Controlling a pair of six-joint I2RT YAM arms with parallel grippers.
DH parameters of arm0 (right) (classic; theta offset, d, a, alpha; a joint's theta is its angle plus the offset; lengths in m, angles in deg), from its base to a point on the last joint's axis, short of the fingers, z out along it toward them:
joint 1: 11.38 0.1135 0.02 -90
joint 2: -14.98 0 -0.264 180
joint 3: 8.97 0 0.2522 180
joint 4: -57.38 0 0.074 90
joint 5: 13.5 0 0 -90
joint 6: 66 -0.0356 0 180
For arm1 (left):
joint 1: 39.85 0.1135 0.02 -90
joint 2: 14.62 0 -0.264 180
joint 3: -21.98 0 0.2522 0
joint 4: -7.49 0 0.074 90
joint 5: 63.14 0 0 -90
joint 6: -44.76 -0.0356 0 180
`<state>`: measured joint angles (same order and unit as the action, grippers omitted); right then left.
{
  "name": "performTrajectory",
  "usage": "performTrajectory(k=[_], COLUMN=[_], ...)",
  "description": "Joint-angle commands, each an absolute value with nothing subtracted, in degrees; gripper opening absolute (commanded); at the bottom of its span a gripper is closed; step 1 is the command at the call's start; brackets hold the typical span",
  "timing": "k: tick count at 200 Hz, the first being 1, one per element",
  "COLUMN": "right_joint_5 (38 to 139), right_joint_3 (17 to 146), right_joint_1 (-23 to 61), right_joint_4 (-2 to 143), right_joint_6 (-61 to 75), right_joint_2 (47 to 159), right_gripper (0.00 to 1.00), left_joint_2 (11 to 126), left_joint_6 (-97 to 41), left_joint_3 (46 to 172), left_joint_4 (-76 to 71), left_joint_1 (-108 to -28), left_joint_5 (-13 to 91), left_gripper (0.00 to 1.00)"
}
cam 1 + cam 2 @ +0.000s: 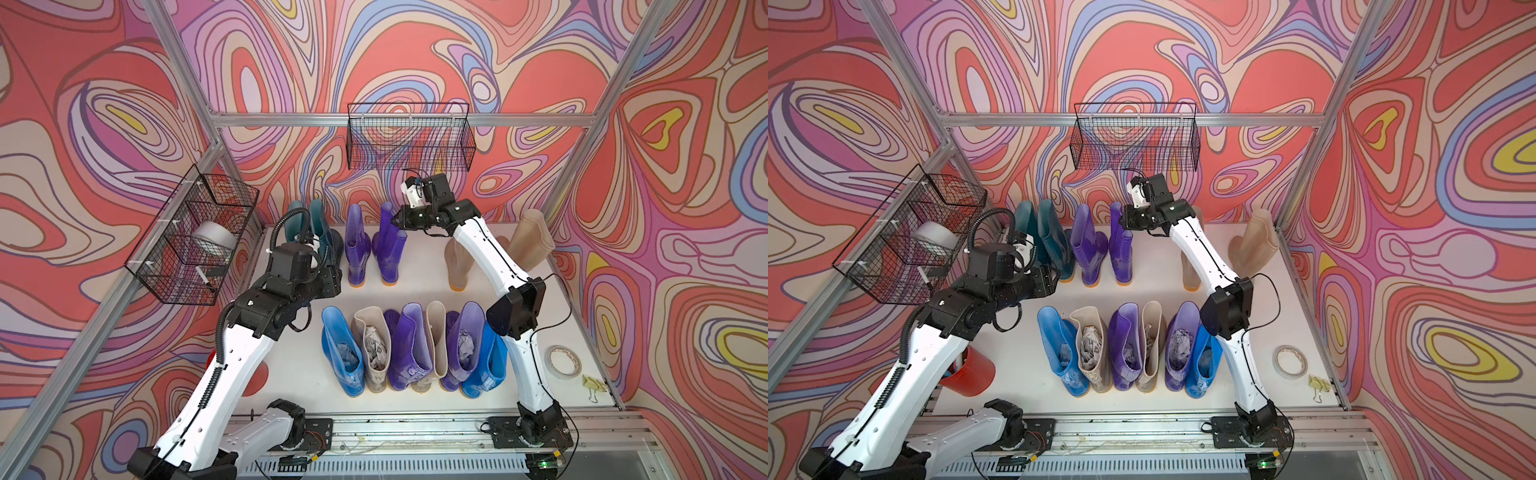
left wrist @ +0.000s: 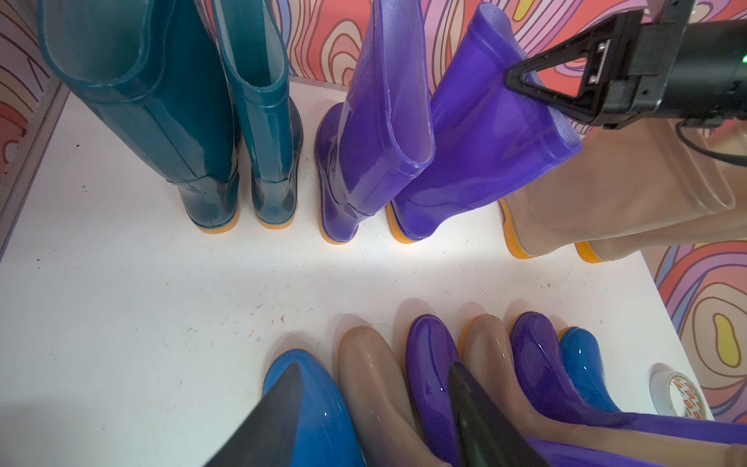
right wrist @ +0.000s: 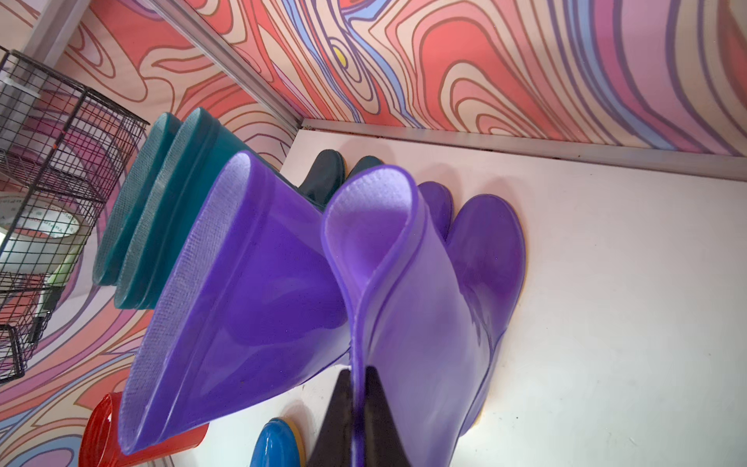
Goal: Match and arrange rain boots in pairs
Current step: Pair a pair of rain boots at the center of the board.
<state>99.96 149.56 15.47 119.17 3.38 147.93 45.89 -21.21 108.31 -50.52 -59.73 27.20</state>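
Right gripper (image 3: 355,408) clenched on buckled cuff of purple boot (image 3: 424,307), tilted in back row on table (image 1: 415,286), beside twin purple boot (image 1: 357,249). I judge: thin cuff may slip; pull may topple twin. Left gripper (image 2: 380,424) released, empty. Side wire basket (image 1: 166,266): tape roll (image 1: 216,239), marker (image 1: 205,280). Rear wire basket (image 1: 409,137): nothing seen. Front-row boots (image 1: 409,345): crumpled paper (image 1: 376,345).

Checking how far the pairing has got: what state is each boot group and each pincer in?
teal pair: upright, side by side, untouched
free purple boot: upright beside the teal pair
held purple boot: cuff pinched, squeezed flat
right pincer: shut on the held purple boot
left pincer: open, holding nothing
beige pair: standing, gap between them
front row: six upright, colours mixed, some paper-stuffed
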Motion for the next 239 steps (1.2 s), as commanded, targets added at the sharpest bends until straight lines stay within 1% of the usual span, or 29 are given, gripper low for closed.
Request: performTrajectory(k=[1,28,53,64,76,104,164,203,223,228,239], right_joint_5=[100.73,101.37,102.54,102.94,103.97,106.13,105.19,104.76,104.03,103.93,103.49], right_joint_3=[148.24,146.83,147.00,147.20,148.39,150.76,149.64,149.82,147.45,146.41,144.92], right_joint_1=[16.21,16.68,16.92,16.92,16.94,16.93,17.67,18.78,19.31,19.42,19.36], right_joint_4=[113.58,112.54,111.87,111.19,110.79,109.45,103.88,102.69,102.64,102.23,101.81], right_joint_6=[3.33,3.09,2.59,1.83,1.01,-1.45,-6.57,-7.83,-7.13,-7.12,-6.72], right_joint_2=[147.48,147.39,147.68,147.85,148.64,150.35,149.81,150.59,149.68,149.33,148.52], right_gripper=[0.03,0.06,0.14,0.13,0.08,0.04,0.02,0.02,0.05,0.06,0.12], left_joint_2=[45.89,45.83,45.91,46.10,46.15,46.11,46.36,46.19,45.80,45.63,45.39], left_joint_6=[-21.45,-21.54,-21.43,-21.47,-21.42,-21.36,-21.52,-21.40,-21.36,-21.30,-21.18], left_joint_3=[107.89,107.98,108.05,108.20,108.17,108.24,108.42,108.07,107.73,107.59,107.33], left_joint_4=[-52.15,-52.41,-52.19,-52.32,-52.29,-52.24,-51.89,-51.58,-51.69,-51.66,-51.53], left_joint_1=[-59.89,-59.94,-59.89,-59.90,-59.93,-59.89,-59.90,-59.93,-59.92,-59.91,-59.96], left_joint_5=[26.66,26.61,26.65,26.73,26.74,26.76,26.77,26.77,26.64,26.55,26.50], left_gripper=[0.60,0.60,0.60,0.60,0.60,0.60,0.60,0.60,0.60,0.60,0.60])
